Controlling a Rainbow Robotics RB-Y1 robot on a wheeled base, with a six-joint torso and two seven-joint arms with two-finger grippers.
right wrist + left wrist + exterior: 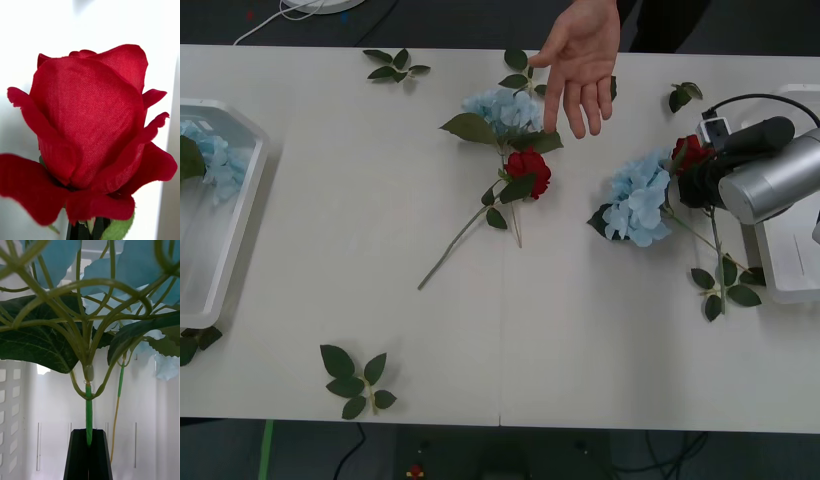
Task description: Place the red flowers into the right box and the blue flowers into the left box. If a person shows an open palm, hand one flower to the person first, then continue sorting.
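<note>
woven matt cloth rose (90, 123) petals; smooth white plastic left box (225, 230).

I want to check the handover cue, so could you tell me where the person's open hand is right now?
In the front view the person's hand reaches in over the table's far edge, right of centre, palm open, fingertips just above the middle blue flower and the red rose beside it.

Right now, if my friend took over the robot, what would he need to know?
Right tool: shut on a red rose, held by the right box.
Left tool: shut on a blue flower's stem, over the left box.
A person's hand shows an open palm across the table.
On the table: a blue flower with a red rose mid-table, another blue flower near the right arm.
Left: probably hand a flower over first, then continue sorting.
</note>
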